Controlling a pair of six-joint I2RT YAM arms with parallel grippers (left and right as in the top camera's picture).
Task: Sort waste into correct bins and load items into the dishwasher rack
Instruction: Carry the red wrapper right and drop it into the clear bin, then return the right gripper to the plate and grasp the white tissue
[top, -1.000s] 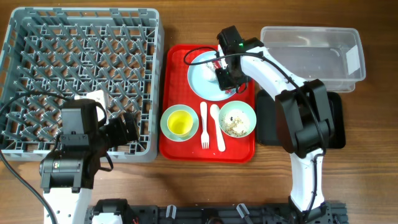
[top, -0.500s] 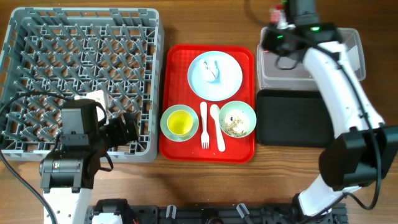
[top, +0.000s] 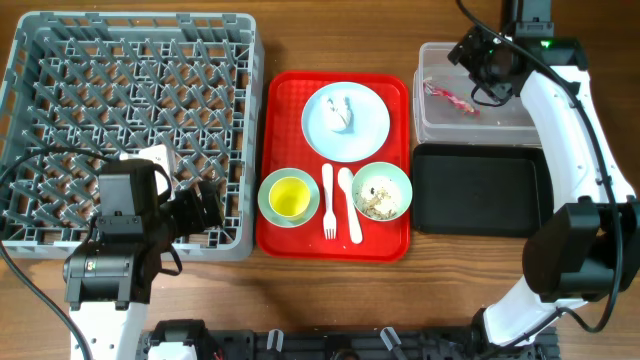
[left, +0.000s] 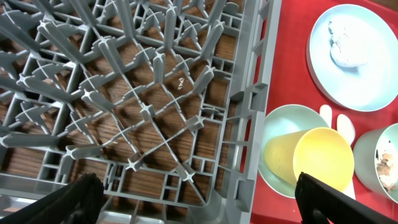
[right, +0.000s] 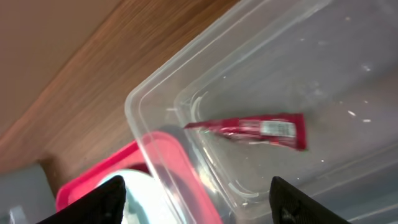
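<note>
The red snack wrapper (top: 452, 98) (right: 255, 129) lies loose inside the clear tub (top: 418, 100) (right: 146, 118). My right gripper (top: 478, 55) (right: 199, 202) hovers open above the tub's left end, holding nothing. On the white plate (top: 368, 132) (left: 367, 81) sits the tissue ball (top: 340, 114) (left: 345, 48). A yellow cup (top: 290, 196) (left: 320, 158) rests in one green bowl, and crumbs fill the other bowl (top: 382, 190). Fork (top: 328, 205) and spoon (top: 350, 205) lie between the bowls. My left gripper (top: 205, 207) (left: 200, 205) stands open over the front right corner of the grey rack (top: 130, 100) (left: 143, 93).
The plate, bowls and cutlery all sit on a flat red serving tray (top: 285, 100) between the rack and the bins. The black tray (top: 480, 190) lies in front of the clear tub. My right arm reaches over both bins.
My right gripper went from the plate to the clear tub with the red wrapper, then opened. The wrapper now lies in the tub. The left arm has not moved.
</note>
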